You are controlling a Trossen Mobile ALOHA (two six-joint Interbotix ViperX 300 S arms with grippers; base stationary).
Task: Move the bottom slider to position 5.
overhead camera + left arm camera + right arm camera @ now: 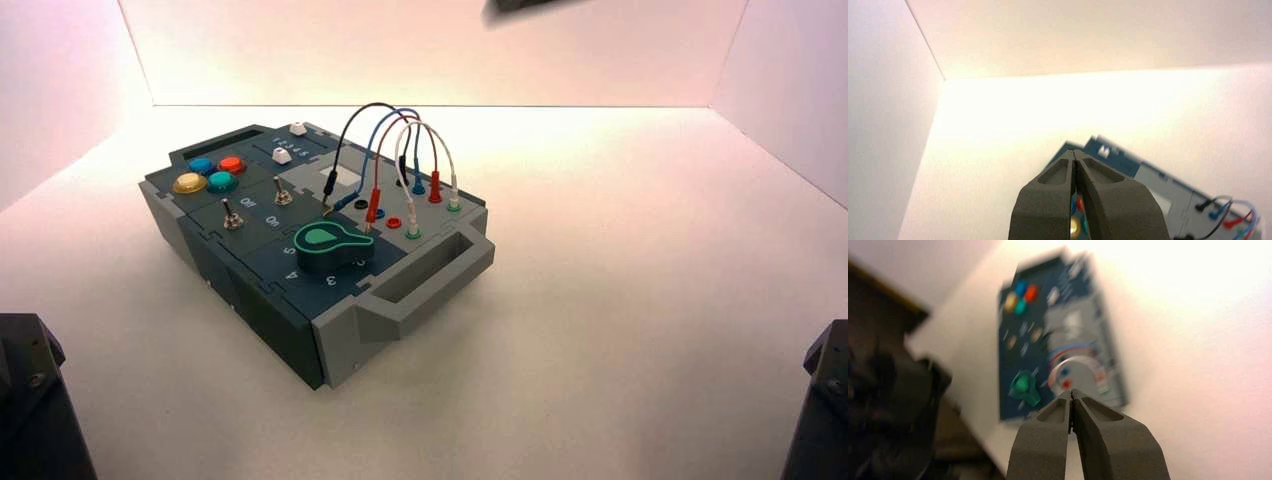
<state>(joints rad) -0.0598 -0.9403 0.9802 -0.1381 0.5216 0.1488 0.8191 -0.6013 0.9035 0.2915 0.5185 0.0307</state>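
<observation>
The left arm is parked well short of the box (330, 270); the right arm is moving. The left gripper (1075, 156) and right gripper (1071, 394) have their fingertips pressed together, holding nothing. Two white sliders sit at the box's far edge; the nearer one, the bottom slider (282, 155), lies beside a row of small printed numerals. Approach from above with closed tips, contact the cap's side, and push along the track without snagging the wires (400, 130). The box rests on a white table (620, 300) enclosed by white walls.
</observation>
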